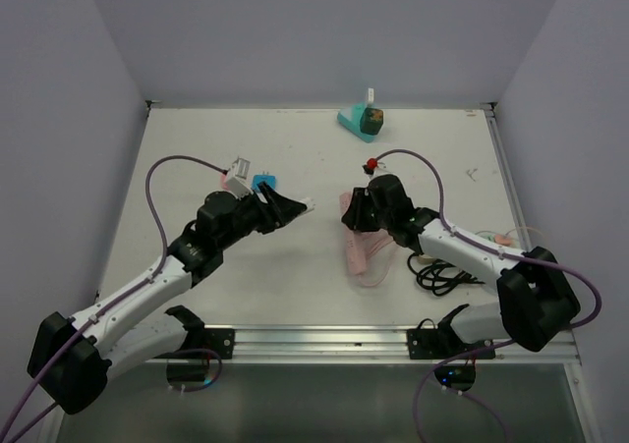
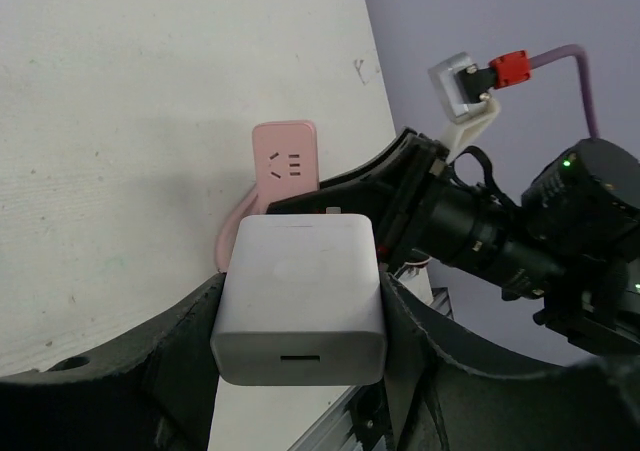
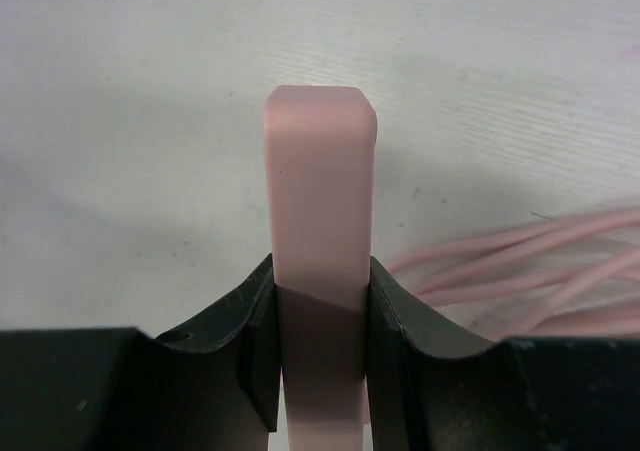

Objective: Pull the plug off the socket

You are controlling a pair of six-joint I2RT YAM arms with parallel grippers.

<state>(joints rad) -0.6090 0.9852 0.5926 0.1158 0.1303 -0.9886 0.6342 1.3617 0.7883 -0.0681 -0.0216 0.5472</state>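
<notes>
- Left gripper (image 2: 300, 323) clamped on white square plastic plug (image 2: 300, 271), centre-left in top view.
- Right gripper (image 3: 320, 276) pinches pink flat plastic socket strip (image 3: 320, 171) edge-on, just right of centre.
- Plug and socket apart, gap between; socket face bare.
- Judgement: pull axis runs left-right across frame; separation looks done.

Left claw (image 1: 295, 207) and right claw (image 1: 356, 212), both clamped tight, face each other on inward-angled arms

Matt white plastic plug (image 2: 298, 301), smooth pink plastic socket (image 3: 320, 221)
</notes>
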